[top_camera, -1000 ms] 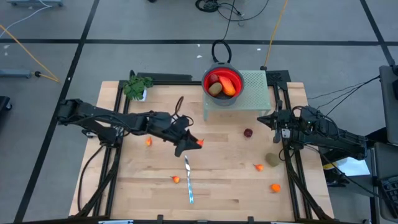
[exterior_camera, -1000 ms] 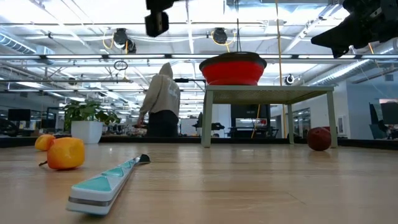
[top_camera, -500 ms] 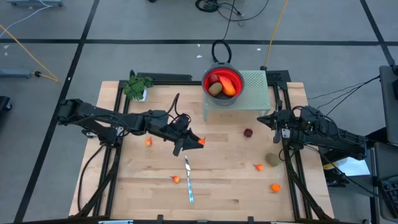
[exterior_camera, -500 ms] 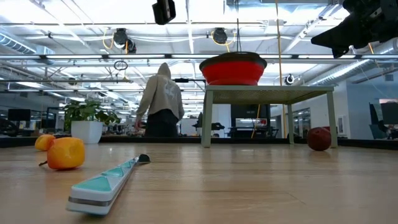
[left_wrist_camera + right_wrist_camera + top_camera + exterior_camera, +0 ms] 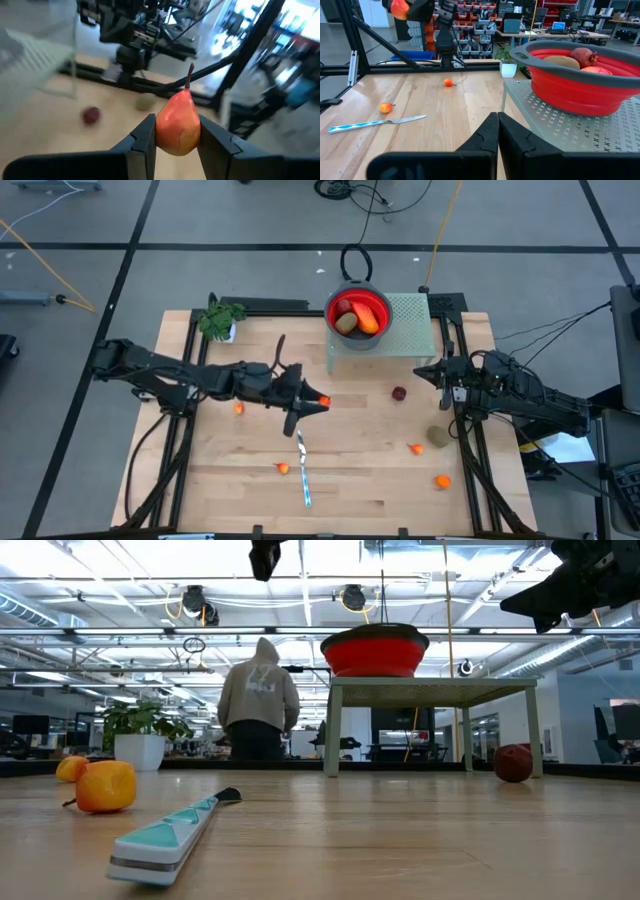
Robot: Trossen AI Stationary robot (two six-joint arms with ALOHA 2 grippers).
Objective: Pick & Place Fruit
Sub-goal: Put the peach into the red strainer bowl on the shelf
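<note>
Mid-carry at frame centre, the left gripper (image 5: 318, 402) pinches an orange pear (image 5: 178, 123), next needing the red bowl (image 5: 334, 308) upper right.

The table (image 5: 350, 480) was mostly bare in the middle. A knife (image 5: 302, 468) lay there, and the red bowl (image 5: 358, 315) on its stand (image 5: 410, 330) blocked the back.

No legible text, label, brand, number or sign is showing in any view. Bins and screens in the room behind the table are appearing too small and blurred to read.
</note>
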